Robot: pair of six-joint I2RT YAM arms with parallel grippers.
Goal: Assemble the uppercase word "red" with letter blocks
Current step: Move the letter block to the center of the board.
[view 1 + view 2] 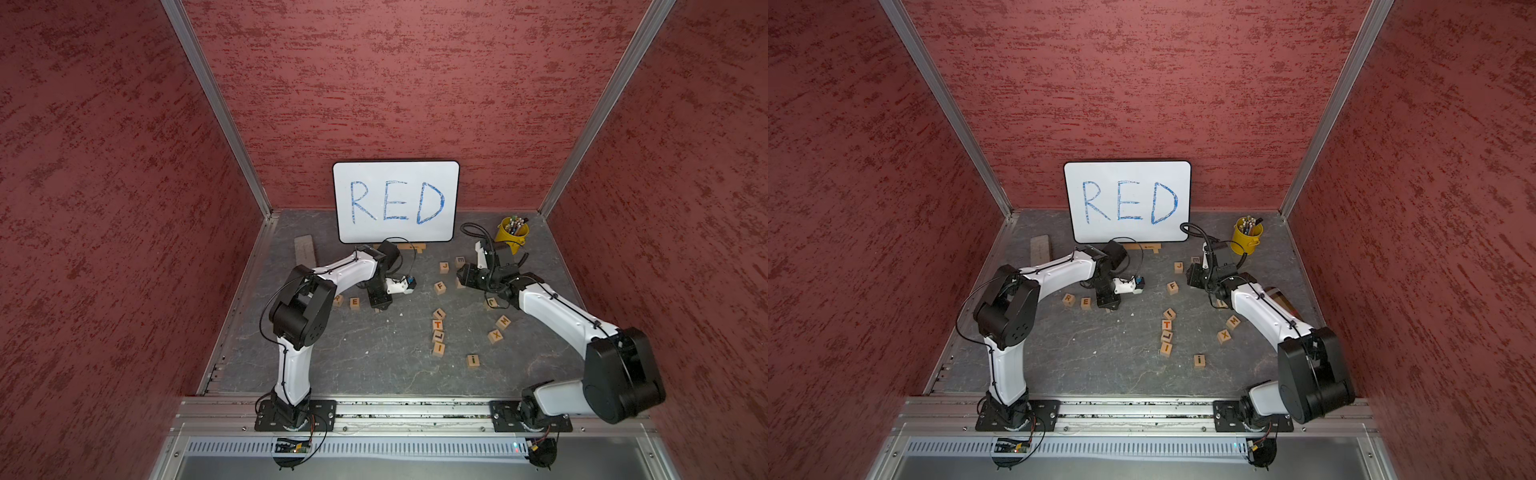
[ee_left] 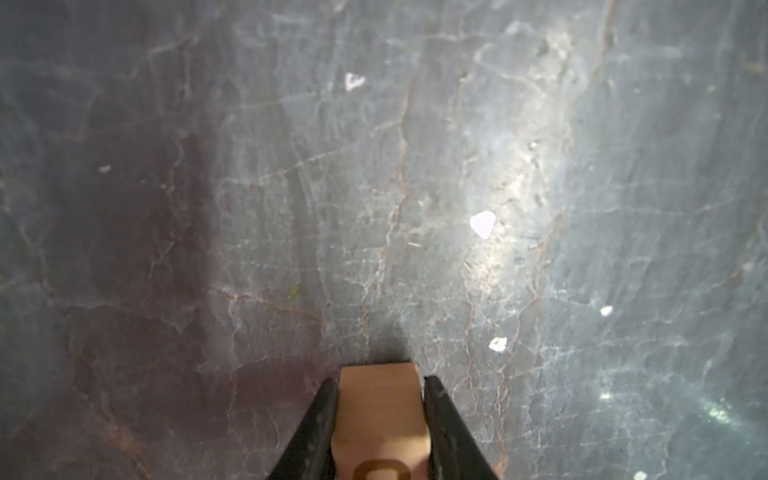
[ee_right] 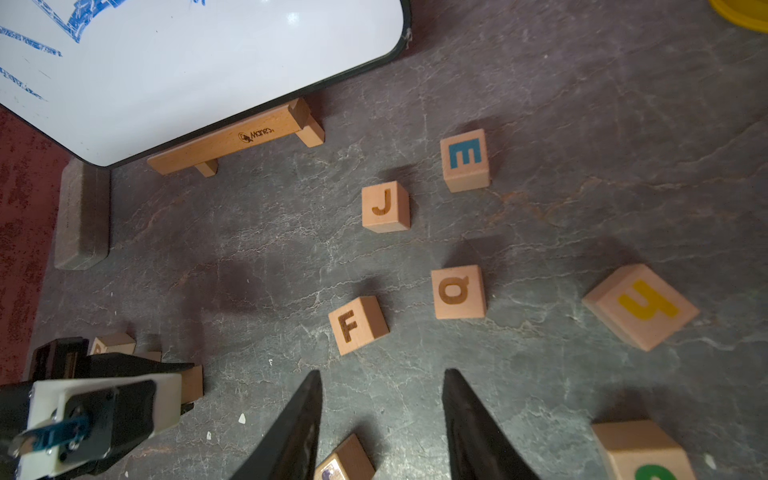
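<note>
My left gripper [image 2: 381,380] is shut on a light-wood letter block [image 2: 380,411]. Only a rounded orange-brown stroke of its letter shows, so I cannot read it. In both top views this gripper [image 1: 380,306] [image 1: 1109,308] points down at the table just right of the E block [image 1: 354,302] [image 1: 1086,302]. The R block [image 1: 1068,299] lies left of the E, half hidden by the arm in a top view [image 1: 338,299]. Whether the held block touches the table I cannot tell. My right gripper [image 3: 384,374] [image 1: 460,275] hangs open and holds nothing, above the scattered blocks at the right.
A whiteboard [image 1: 395,201] with RED in blue stands at the back, a yellow pen cup [image 1: 512,235] to its right and a grey eraser [image 1: 305,249] to its left. Other blocks lie around: J [image 1: 444,267], F [image 1: 439,287], a column with T [image 1: 437,325] second from the top, M [image 1: 503,321], X [image 1: 495,335], i [image 1: 473,360].
</note>
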